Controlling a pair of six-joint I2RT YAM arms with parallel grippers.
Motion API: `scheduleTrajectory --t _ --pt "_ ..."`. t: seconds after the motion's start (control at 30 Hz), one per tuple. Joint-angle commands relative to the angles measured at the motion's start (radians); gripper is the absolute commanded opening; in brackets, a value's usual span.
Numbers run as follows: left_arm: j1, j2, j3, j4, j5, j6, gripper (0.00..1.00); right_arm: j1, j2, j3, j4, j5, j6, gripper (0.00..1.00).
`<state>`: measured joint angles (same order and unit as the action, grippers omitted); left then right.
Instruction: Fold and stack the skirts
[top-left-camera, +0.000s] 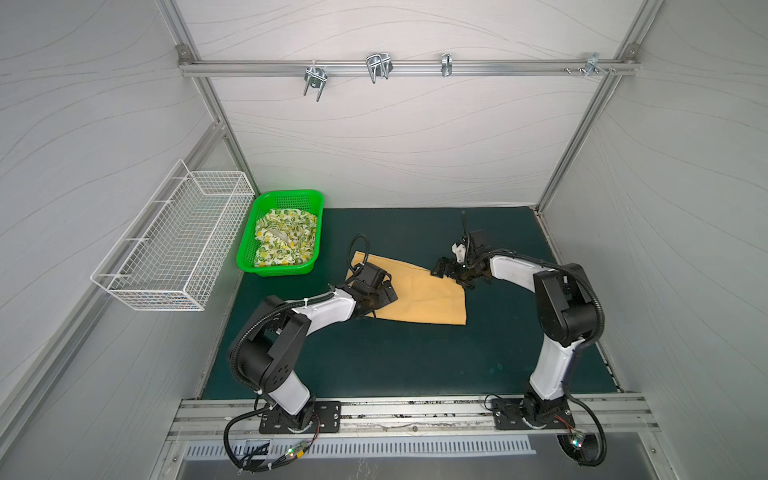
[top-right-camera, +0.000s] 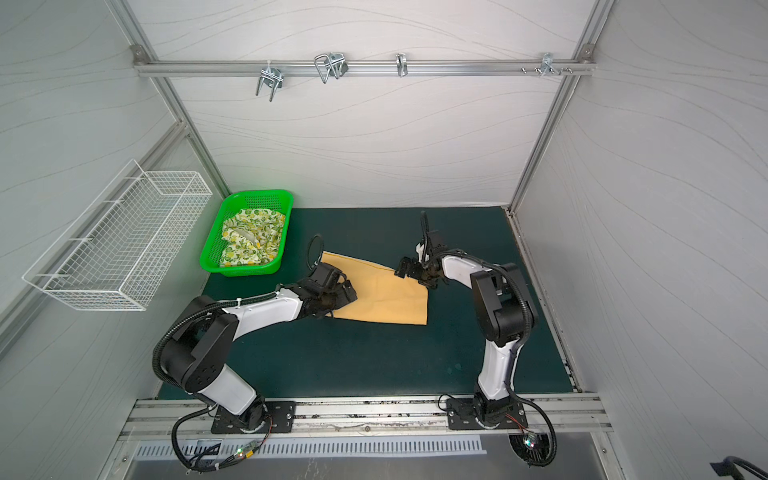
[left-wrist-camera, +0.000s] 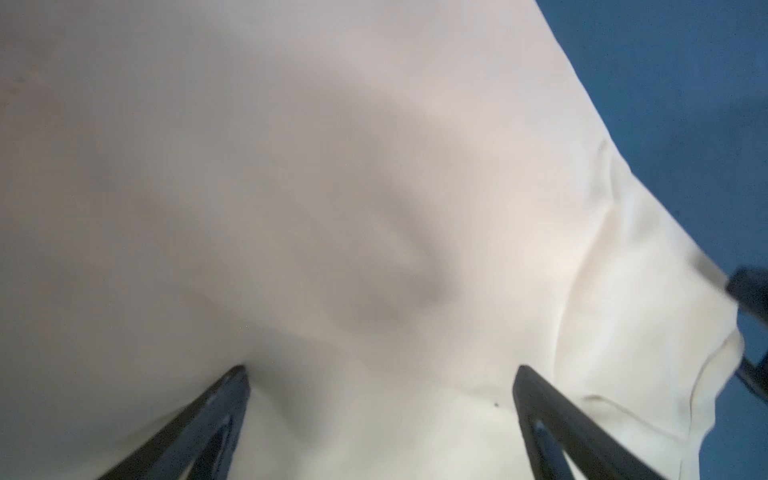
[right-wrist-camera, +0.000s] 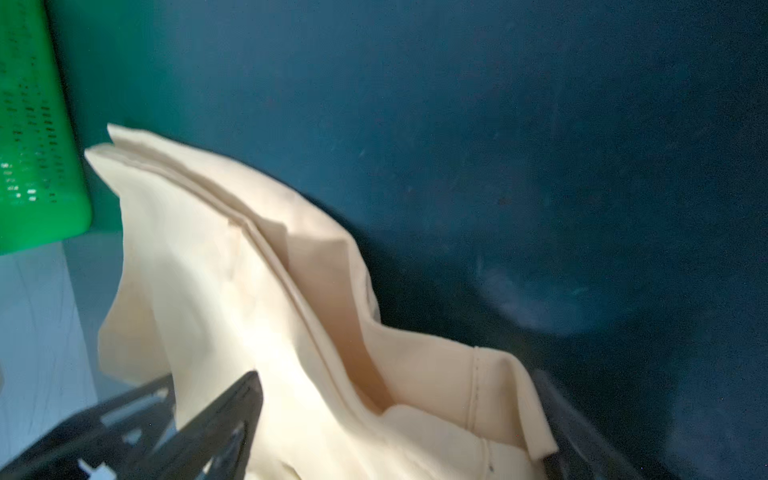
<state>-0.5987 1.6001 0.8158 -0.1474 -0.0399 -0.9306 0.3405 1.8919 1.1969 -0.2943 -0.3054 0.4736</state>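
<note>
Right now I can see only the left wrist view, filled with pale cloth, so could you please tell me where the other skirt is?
Observer: The lemon-print skirt lies crumpled inside the green basket, at the back left of the mat.
Operator: Thank you. Where is the right claw?
Observer: The right claw is at the far right edge of the mustard skirt, wide open, with the cloth's edge between its fingers.
Operator: Does the mustard skirt touch the basket?
Observer: No; both top views show a strip of dark mat between them.
</note>
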Motion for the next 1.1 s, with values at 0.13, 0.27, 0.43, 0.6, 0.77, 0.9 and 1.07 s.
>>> scheduleTrajectory --t 0.13,0.27,0.43,0.6,0.77,0.9,1.07 --pt "-0.060 -0.095 0.021 -0.061 -0.007 -0.066 0.99 -0.065 -0.048 0.059 -0.147 0.058 -0.073 0.99" --pt "-0.012 -0.123 0.073 -0.125 0.001 -0.004 0.99 -0.065 -0.176 -0.021 -0.154 0.074 -0.090 0.99" --pt "0.054 -0.141 0.035 -0.104 0.049 0.040 0.99 -0.034 -0.327 -0.186 -0.120 -0.003 -0.058 0.99" --pt "0.097 -0.157 -0.063 -0.064 0.080 0.045 0.99 0.061 -0.455 -0.340 -0.063 -0.016 -0.012 0.99" --pt "0.107 -0.157 -0.144 -0.034 0.077 0.040 0.99 0.150 -0.506 -0.423 -0.024 -0.008 0.039 0.99" --pt "0.115 -0.161 -0.201 -0.007 0.075 0.033 0.99 0.148 -0.481 -0.478 0.000 0.022 0.047 0.99" --pt "0.127 -0.179 -0.253 0.004 0.067 0.027 0.99 0.121 -0.415 -0.525 0.041 0.024 0.054 0.99"
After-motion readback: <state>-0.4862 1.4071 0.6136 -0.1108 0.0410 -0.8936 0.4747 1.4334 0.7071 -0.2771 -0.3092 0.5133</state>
